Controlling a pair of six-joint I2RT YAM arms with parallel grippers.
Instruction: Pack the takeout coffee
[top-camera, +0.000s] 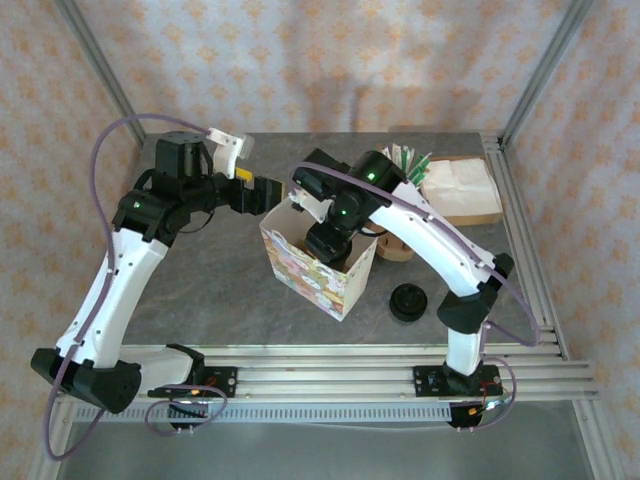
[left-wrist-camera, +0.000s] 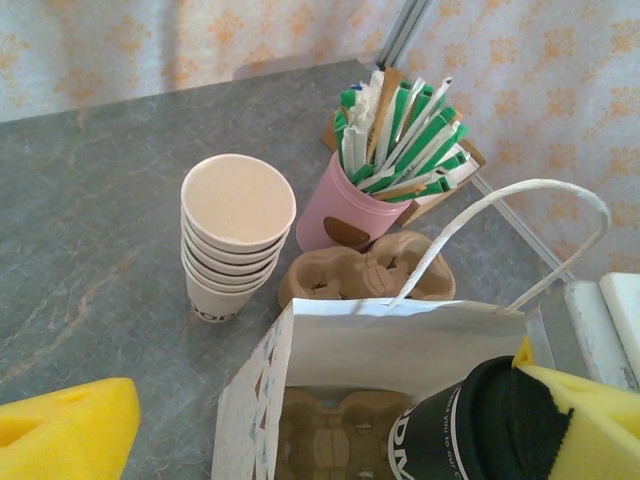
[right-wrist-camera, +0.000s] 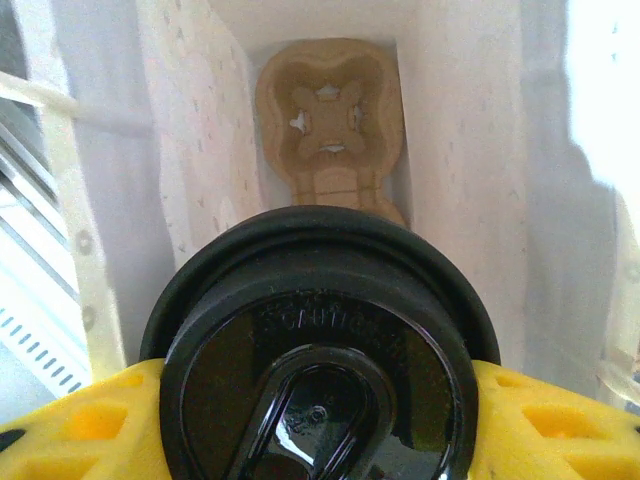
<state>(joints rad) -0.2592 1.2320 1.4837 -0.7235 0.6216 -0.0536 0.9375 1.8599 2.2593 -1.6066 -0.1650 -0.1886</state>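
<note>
Overhead: right gripper (top-camera: 322, 243) in the paper bag (top-camera: 320, 280) mid-table, left gripper (top-camera: 268, 192) spread beside it. Left wrist: we see the takeout coffee (left-wrist-camera: 470, 432) at the bag's mouth. Right wrist: pads (right-wrist-camera: 90, 420) pinch it by the sides of the lid (right-wrist-camera: 320, 350). It's soft paper, so we'd hold the stiffer lid.

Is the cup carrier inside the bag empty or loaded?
Empty: the carrier lies bare at the bottom of the bag; the right gripper holds the coffee above it.

1. Top external: looks down from high behind the near edge, over the whole counter (top-camera: 200, 290).
2. Left wrist: looks obliquely across the counter, close above the paper bag (left-wrist-camera: 400, 345).
3. Right wrist: looks straight down inside that bag, very near; both wrist views share its cardboard carrier (right-wrist-camera: 330, 185).
</note>
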